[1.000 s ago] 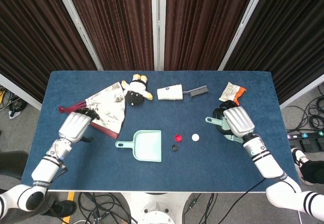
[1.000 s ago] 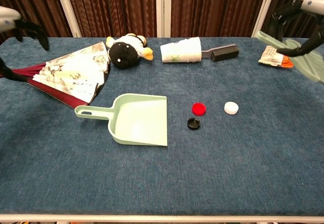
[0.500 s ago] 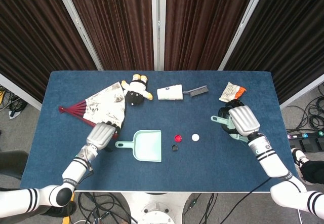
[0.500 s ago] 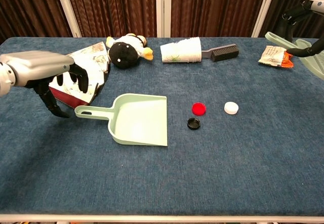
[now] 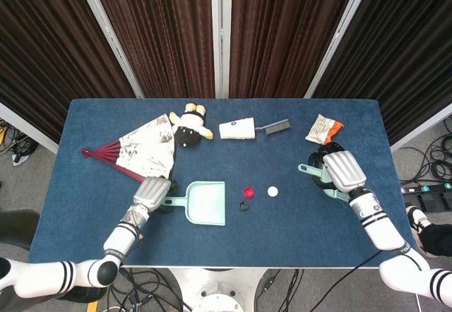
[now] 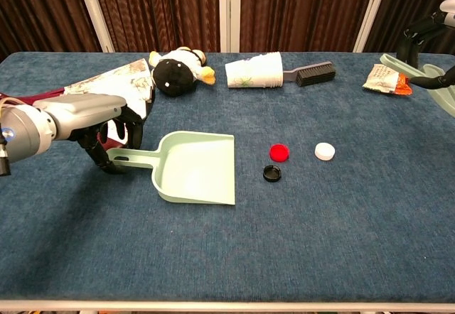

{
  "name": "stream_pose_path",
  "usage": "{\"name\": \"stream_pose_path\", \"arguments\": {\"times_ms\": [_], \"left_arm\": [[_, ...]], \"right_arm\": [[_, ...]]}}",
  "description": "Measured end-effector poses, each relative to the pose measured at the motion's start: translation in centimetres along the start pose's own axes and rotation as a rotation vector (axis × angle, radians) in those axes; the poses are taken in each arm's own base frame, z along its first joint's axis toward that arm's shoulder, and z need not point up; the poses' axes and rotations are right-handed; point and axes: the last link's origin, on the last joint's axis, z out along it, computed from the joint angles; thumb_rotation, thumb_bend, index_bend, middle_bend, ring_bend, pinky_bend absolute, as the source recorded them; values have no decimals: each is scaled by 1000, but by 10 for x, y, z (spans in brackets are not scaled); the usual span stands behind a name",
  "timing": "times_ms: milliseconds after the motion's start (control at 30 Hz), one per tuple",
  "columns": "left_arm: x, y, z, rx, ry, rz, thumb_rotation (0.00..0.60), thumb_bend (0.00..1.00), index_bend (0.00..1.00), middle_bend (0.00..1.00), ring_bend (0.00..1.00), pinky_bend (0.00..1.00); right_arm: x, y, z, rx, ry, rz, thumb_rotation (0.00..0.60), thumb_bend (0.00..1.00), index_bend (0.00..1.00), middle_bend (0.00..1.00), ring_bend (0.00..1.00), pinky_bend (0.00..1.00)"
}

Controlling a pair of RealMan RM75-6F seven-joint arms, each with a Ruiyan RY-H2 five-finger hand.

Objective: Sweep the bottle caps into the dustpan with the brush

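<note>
Since half a second ago the left hand [image 6: 89, 118] has slid in from above the open fan [image 5: 138, 152] to the end of the dustpan [image 5: 205, 202] handle, its dark fingers [image 6: 99, 154] now curled over the handle tip, though whether they actually grip it cannot be told; the right hand [image 5: 337, 171] has drifted slightly outward along the desk's right side, its fingers wrapped around a pale green object [image 6: 426, 79] that it holds. The desk [image 5: 296, 234] is covered in dark blue cloth, with brown curtains and white frame bars behind it and cables on the floor around it. From the left, the fan lies spread at the far left, a black-and-white plush toy [image 5: 189, 127] sits just beside it, then a stack of paper cups [image 5: 236, 129] lies on its side, touching the handle of the brush [image 5: 275, 126]. The brush's long axis runs left to right near the far edge, bristle head to the right. The dustpan lies flat near the desk's middle, handle pointing left, its mouth toward the right. Just right of it sit the black cap [image 6: 272, 173], red cap [image 6: 280, 152] and white cap [image 6: 325, 151], apart from one another, and a snack packet [image 5: 323, 128] lies far right.
</note>
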Motion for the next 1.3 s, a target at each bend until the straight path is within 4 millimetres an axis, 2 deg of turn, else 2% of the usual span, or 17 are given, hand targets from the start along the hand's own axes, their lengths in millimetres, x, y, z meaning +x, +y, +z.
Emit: {"name": "stream_pose_path", "arguments": {"times_ms": [400,567,700,967,1133,1300], "left_arm": [[-5,0,3,-6,-3,-62,600,258,507,465,385,480],[-6,-1,4,-8,9,-71,600,323,568,529,440,505],[-3,0,4,-32,36,-47,600,337,587,551,451,513],[3,7,5,-69,48,61,600,337,591,563,460,513],[8,11,12,-63,18,55,600,342,591,563,468,514],[16,14,20,-55,-10,60,600,343,591,563,474,516]], "right_arm": [[-6,1,-1,0,-20,0,600,332,669,595,247,186],[-9,-1,0,5,-23,17,600,332,669,596,247,186],[-16,-6,1,28,-31,61,600,348,670,598,247,187],[-47,-32,18,149,-46,222,600,398,678,600,248,186],[-65,-52,35,242,-32,318,600,420,683,602,247,186],[-76,-64,49,301,-23,359,600,426,687,604,248,186]]}}
